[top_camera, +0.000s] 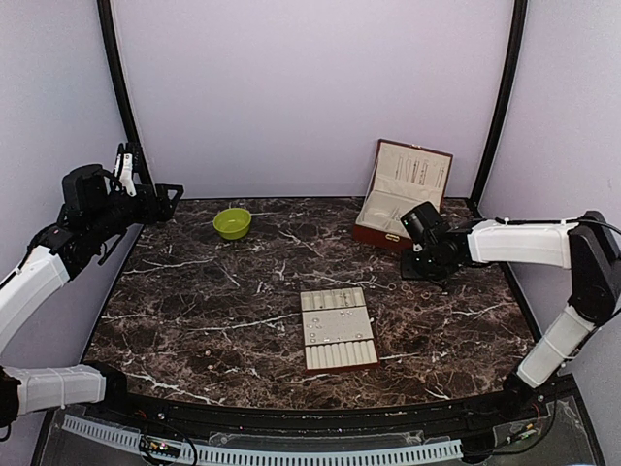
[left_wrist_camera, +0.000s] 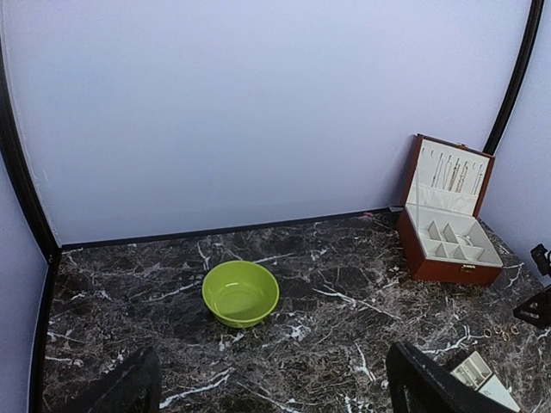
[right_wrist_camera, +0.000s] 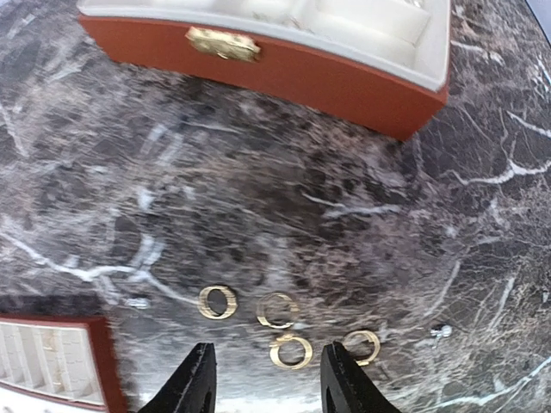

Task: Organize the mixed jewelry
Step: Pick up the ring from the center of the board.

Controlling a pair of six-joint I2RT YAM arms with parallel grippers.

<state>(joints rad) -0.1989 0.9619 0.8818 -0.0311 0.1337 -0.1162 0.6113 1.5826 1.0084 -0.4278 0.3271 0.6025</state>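
Note:
Several small gold-coloured rings lie loose on the dark marble table, in front of the red-brown jewelry box. My right gripper hovers low over them, open, with one ring lying on the table between its fingertips and touching neither. A tiny silvery stud lies to the right of the rings. From above, the right gripper sits just below the box. Tiny pale pieces rest in the beige slotted tray. My left gripper is raised at the far left, open and holding nothing.
A lime-green bowl stands at the back left, in front of the left gripper. The box's lid stands open against the back wall, with long pieces hung inside it. A corner of the tray lies just left of the right fingers.

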